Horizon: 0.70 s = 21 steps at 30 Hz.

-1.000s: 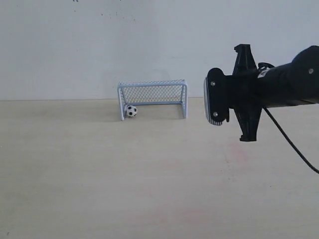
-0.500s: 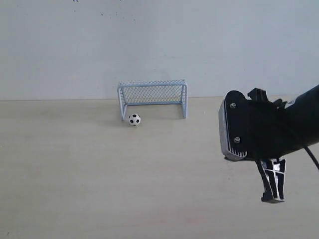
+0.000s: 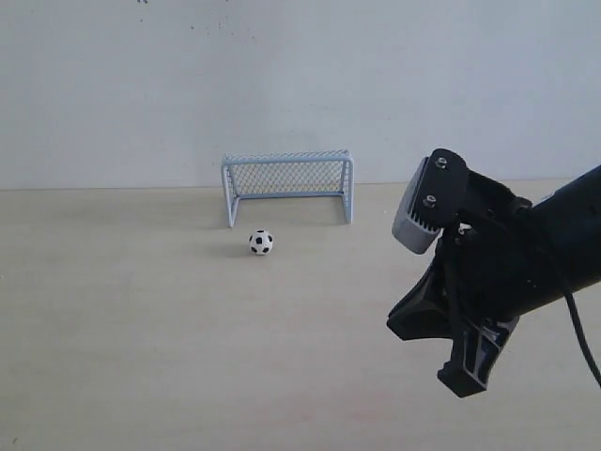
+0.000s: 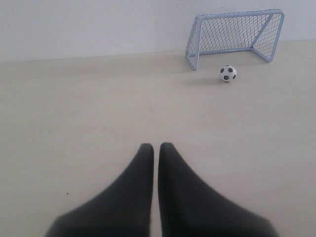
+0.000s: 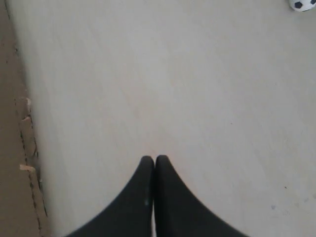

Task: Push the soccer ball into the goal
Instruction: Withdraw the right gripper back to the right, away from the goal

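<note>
Closest to me, my right tool [image 5: 154, 158] has its two dark fingers pressed together, pinching nothing, and it points down at bare bench [image 3: 141, 329]. In the outside camera that arm hangs low over the near right part of the bench, well apart from the ball. My left tool [image 4: 156, 145] is drawn in too, with only a thin slit between the fingers and nothing in it. It faces across the bench toward the goal.

Farther out, the soccer ball [image 3: 261, 242] sits on the open bench in front of the goal [image 3: 287, 186], toward the left post as the outside camera shows it. It is near the mouth but clearly outside it, with a strip of bench showing between it and the frame. Neither tool touches it.

At the back, the goal stands against the wall with its mouth open toward me and nothing under the net.

As I judge it, the task is not done. The whole push is left: bring a tool in behind the ball and nudge it the short way past the posts.
</note>
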{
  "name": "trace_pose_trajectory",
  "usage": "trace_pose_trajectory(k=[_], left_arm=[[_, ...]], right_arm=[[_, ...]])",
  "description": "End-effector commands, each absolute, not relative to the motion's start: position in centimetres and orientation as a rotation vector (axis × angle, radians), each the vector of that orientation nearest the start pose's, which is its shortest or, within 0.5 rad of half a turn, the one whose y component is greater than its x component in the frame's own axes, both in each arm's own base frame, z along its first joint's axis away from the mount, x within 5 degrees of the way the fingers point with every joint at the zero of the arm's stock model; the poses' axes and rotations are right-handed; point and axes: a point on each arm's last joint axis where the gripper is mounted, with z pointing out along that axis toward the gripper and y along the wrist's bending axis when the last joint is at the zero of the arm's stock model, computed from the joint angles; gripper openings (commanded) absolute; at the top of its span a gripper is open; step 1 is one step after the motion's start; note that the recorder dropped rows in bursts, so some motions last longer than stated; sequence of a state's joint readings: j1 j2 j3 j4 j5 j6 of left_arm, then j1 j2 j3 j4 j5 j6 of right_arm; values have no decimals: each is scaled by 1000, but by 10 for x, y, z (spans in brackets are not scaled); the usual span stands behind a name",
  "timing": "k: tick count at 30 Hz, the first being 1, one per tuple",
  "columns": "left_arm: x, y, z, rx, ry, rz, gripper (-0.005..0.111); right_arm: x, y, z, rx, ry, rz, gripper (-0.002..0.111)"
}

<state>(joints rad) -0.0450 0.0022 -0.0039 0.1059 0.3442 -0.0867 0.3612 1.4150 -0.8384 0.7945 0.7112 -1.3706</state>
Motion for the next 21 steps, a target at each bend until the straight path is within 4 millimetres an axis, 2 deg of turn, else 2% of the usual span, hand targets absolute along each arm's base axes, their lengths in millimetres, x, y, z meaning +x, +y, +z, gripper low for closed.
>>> trace_pose_trajectory(k=[1,13,16,21], left_arm=[[54,1,183,25,1822,11,4],[54,1,183,25,1822,11,4],[54,1,183,25,1822,11,4],[54,1,183,25,1822,11,4]], right_arm=[[234,133,243,-1403,2057,499,0],[235,133,244,-1389,2056,484,0],[235,133,244,-1301,2125,522,0],[226,130,260,-1258,2085,510,0]])
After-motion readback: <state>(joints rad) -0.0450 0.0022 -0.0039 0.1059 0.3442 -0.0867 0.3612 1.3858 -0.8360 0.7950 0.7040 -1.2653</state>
